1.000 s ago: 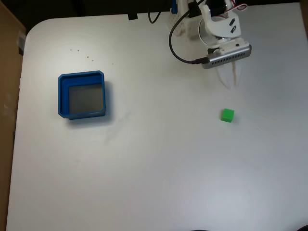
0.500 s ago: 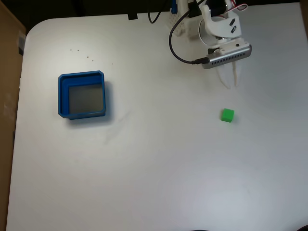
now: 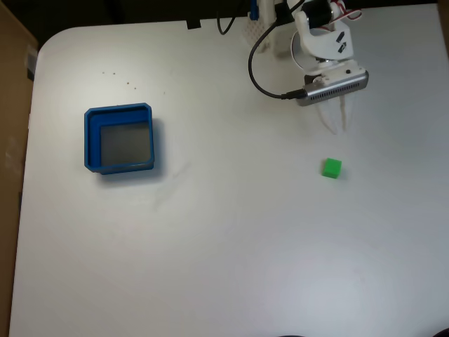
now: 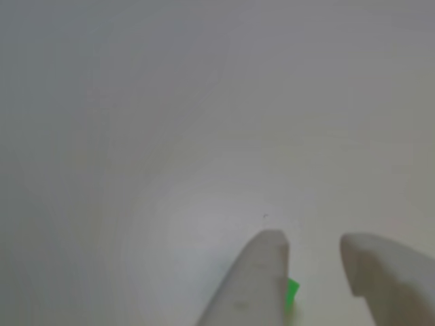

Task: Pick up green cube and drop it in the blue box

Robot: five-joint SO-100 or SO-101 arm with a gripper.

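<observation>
**Approach under way, cube not yet grasped**

Hovering over the white tabletop [image 3: 224, 246], the end effector [image 3: 335, 125] has its 2 fingers parted and empty, near the green cube [image 3: 332, 168] but not touching it. Grasp, carry and drop all remain. The cube is tiny, bright green and plain-faced, sitting well apart from the blue box [image 3: 88, 140], which is empty.

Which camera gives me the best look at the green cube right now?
The fixed view: the green cube sits whole and unobstructed on the white table, below the gripper. In the other view, just a green sliver peeks out beside a fingertip.
</observation>
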